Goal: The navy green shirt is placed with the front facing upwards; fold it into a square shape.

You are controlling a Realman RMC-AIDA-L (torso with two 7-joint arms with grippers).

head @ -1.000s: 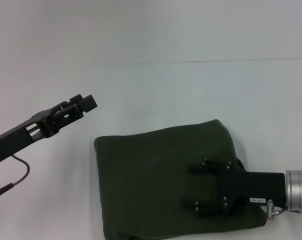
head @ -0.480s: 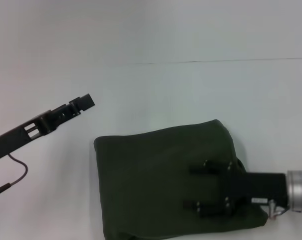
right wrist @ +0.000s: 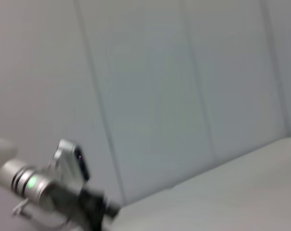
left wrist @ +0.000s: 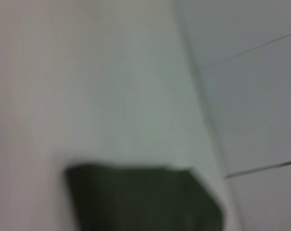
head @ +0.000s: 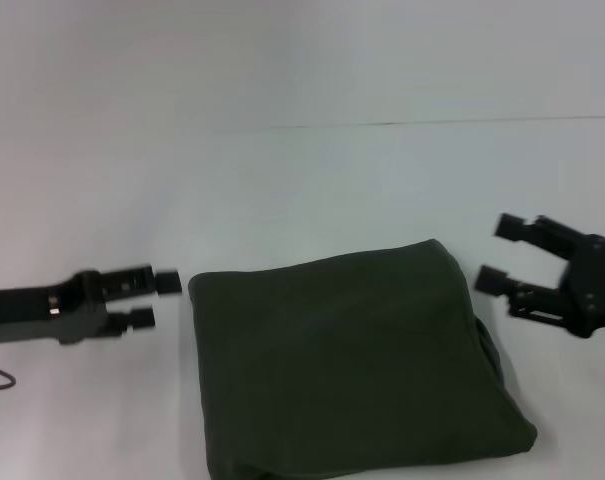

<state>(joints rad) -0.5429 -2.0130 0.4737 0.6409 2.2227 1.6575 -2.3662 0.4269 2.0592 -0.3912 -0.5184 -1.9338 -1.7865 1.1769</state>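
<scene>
Between the two hands lay the folded dark olive-green cotton shirt (head: pixel 347 365), its left edge just beside the left hand (head: pixel 154 300). Its right edge sat near the right hand (head: pixel 502 254). Both hands were open and empty.

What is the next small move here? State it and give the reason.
Probably bring the left gripper in to the shirt's left edge: the navy green shirt lies as a roughly square folded bundle, with the left gripper and right gripper open beside it, touching nothing.

Left gripper (head: pixel 154 300) low at the left, fingers parted; right gripper (head: pixel 500 254) out right, jaws wide.
</scene>
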